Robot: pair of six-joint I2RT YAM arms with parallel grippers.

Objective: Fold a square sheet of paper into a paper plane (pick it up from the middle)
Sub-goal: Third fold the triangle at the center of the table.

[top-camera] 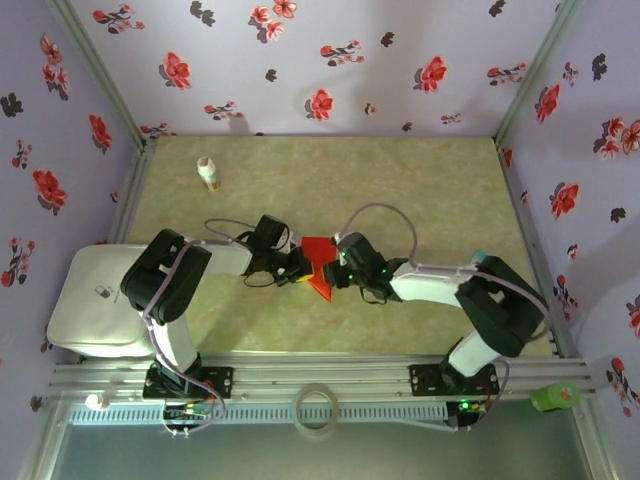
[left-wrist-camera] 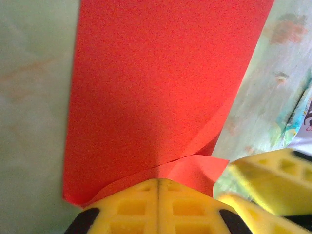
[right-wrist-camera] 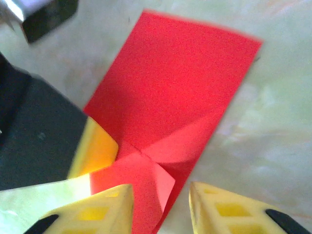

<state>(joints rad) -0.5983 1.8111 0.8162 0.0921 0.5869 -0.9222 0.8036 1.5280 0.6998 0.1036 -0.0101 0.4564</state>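
Square sheet of paper [top-camera: 318, 262], bright red and plain on every visible face, lies on the pale mottled table [top-camera: 420, 190] between the two sets of jaws, folded to a narrower outline with a diagonal crease and a small raised flap at the end nearest them. Left gripper [top-camera: 298, 268]: seen from its wrist [left-wrist-camera: 158, 183], the yellow jaws are pressed together along one seam, pinching the near edge of the sheet [left-wrist-camera: 161, 97], which stretches away ahead of them; a loose flap curls up just right of the seam. Right gripper [top-camera: 336, 272]: from its wrist [right-wrist-camera: 160, 189], the jaws stand partly apart with a corner of the sheet [right-wrist-camera: 180, 92] lying in the gap, neither finger gripping it. One yellow finger [right-wrist-camera: 100, 146] of the left gripper meets the paper's edge just left of the right jaws, and the right gripper's fingers [left-wrist-camera: 273, 168] sit just right of the left jaws. Well beyond both jaws stands a small white bottle [top-camera: 208, 172] with an orange band; its label is too small to read.
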